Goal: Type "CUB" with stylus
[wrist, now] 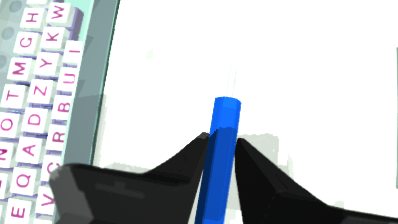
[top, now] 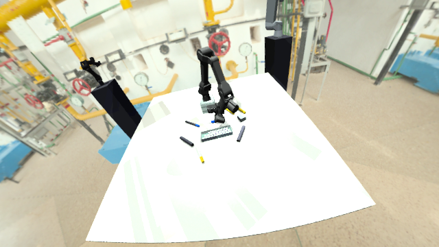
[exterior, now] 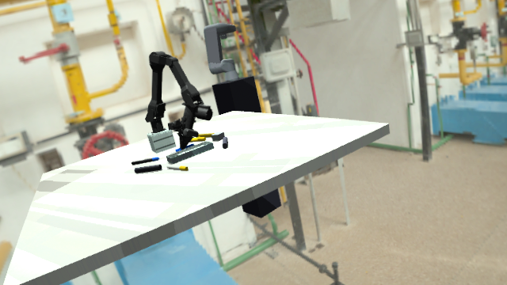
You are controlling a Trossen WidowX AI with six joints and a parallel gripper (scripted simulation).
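Pale walls carry red valve wheels (top: pixel 219 44) above a beige floor (top: pixel 363 134) (exterior: pixel 396 202).

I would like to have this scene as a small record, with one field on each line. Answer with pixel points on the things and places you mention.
gripper: shut on the blue stylus, beside the keyboard
stylus: blue (wrist: pixel 218 165), between the black fingers
keyboard: white keys with pink letters (top: pixel 217 133) (exterior: pixel 191 153) (wrist: pixel 34 120)
keys for the word: C, U and B visible in the wrist view
lying nearby: yellow-ended pen (top: pixel 202 159) (exterior: pixel 183 168)
typing: stylus not over the keys
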